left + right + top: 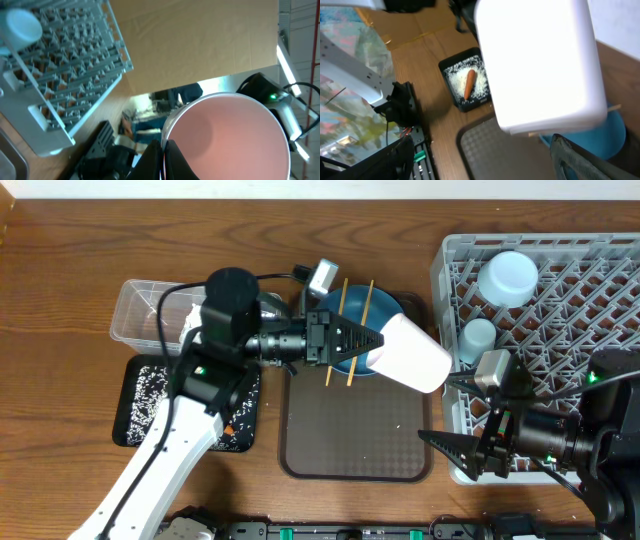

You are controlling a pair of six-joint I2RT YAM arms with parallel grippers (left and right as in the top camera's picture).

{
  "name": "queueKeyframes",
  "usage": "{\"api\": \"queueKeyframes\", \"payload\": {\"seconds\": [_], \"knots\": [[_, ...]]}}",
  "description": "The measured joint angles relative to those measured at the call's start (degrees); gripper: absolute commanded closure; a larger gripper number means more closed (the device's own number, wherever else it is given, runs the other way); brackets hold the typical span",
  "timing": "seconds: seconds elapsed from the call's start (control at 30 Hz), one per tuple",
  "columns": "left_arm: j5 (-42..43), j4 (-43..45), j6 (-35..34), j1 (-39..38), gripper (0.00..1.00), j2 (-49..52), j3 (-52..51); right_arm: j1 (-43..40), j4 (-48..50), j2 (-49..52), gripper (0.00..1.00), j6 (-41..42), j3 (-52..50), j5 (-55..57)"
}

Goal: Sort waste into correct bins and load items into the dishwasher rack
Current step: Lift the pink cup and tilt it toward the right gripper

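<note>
My left gripper [378,340] is shut on the rim of the pale-pink cup [413,352], which it holds on its side above the right end of the brown tray. In the left wrist view its fingers [176,161] pinch the rim and the cup's pink inside [230,135] shows at the lower right. My right gripper [441,455] stands open, high by the dishwasher rack [600,300], with nothing in it. The right wrist view shows the cup's pale outside [540,65] above one finger [580,160]. Chopsticks [347,310] lie across the dark-blue plate [350,358].
The rack holds a pale bowl [508,277] and a light-blue cup [478,337]. The brown tray [355,435] lies at the front centre. A clear tub [145,310] sits at the left. A black tray [465,85] holds rice and a carrot [469,84].
</note>
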Motion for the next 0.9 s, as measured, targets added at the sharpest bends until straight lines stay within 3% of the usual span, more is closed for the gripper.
{"api": "queueKeyframes", "payload": {"seconds": [0.13, 0.23, 0.57, 0.77, 0.9], "knots": [[1.3, 1.2, -1.0, 0.0, 0.94, 1.9, 0.0, 0.0, 0.6, 0.5, 0.24, -1.4, 0.0, -0.9], [1.6, 2.1, -1.1, 0.1, 0.94, 2.1, 0.0, 0.0, 0.6, 1.7, 0.25, -1.6, 0.0, -1.2], [1.7, 2.2, -1.2, 1.2, 0.94, 2.1, 0.0, -0.3, 4.6, 6.3, 0.14, -1.7, 0.0, -0.1], [3.8, 2.2, -1.2, 1.1, 0.94, 2.1, 0.0, -0.4, 5.1, 6.3, 0.02, -1.7, 0.0, 0.6], [4.9, 2.2, -1.2, 1.0, 0.94, 2.1, 0.0, -0.4, 5.2, 6.3, 0.01, -1.9, 0.0, 0.7]]}}
